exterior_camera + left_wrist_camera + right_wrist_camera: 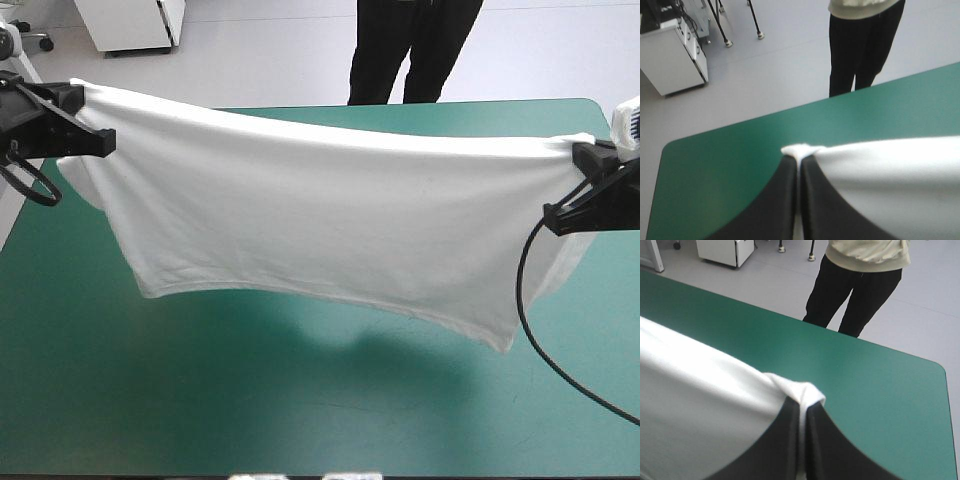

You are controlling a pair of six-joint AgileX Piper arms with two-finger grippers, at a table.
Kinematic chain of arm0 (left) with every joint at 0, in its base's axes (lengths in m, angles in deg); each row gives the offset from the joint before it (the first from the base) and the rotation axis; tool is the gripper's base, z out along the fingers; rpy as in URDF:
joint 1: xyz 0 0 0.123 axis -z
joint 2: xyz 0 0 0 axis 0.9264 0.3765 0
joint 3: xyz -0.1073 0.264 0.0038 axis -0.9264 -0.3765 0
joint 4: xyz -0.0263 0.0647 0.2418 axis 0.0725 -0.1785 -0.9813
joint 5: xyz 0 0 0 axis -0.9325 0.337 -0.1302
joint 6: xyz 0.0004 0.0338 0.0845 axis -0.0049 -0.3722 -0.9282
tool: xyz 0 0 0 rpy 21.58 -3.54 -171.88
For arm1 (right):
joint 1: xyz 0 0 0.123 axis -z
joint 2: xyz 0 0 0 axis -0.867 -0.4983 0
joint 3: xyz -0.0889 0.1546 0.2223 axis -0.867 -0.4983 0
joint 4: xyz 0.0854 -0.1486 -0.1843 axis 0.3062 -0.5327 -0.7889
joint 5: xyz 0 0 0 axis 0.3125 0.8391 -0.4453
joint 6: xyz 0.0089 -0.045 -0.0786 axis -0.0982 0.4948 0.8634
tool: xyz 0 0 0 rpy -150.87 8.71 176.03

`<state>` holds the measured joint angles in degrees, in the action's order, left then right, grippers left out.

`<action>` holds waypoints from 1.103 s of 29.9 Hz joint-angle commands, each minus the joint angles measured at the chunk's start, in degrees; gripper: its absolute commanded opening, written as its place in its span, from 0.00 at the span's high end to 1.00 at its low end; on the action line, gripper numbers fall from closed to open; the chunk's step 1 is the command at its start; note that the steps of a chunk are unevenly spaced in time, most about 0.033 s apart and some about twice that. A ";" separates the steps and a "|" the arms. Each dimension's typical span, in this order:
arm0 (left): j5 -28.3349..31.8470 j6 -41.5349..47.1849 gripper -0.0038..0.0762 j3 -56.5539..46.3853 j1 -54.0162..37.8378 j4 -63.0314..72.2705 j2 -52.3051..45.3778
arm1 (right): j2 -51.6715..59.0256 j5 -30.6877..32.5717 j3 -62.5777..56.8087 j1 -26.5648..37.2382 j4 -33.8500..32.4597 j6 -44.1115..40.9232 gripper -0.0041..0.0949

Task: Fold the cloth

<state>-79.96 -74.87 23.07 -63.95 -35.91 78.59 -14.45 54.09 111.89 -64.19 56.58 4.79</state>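
I hold the T-shirt (pixel 320 230) off the table, stretched wide between my two arms over the teal-green cover (pixel 250 410). My left gripper (pixel 103 140) is pinched down on one upper corner of the cloth, near the table's left edge, its black fingers all but meeting, with a small white tuft pushed out past their tips. My right gripper (pixel 582 152) grips the opposite corner near the right edge the same way, fingers nearly together on a bunched knot of fabric. The top hem sags a little between the two grips, and the cloth hangs as one broad white sheet, its lower edge sloping down toward my right side and clear of the surface. Under it the cover lies smooth and bare, with a soft dark shadow (pixel 400 365) beneath the sheet. Beyond the table's rounded far corners there is pale floor (pixel 780 75).
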 commanded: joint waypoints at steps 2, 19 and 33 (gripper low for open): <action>1.33 0.24 0.96 0.85 -0.08 0.06 -1.00 | -0.31 -1.86 1.23 0.65 -0.80 -0.50 0.97; 22.30 0.24 0.96 -3.71 -0.08 2.87 12.28 | -22.35 -16.13 3.80 0.65 0.25 0.11 0.97; 40.78 0.24 0.96 -3.61 -0.08 2.27 20.89 | -38.43 -16.27 25.08 0.65 -2.18 1.18 0.97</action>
<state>-41.98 -74.87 17.75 -63.95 -34.00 100.93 -53.66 38.84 135.08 -64.19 54.98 5.46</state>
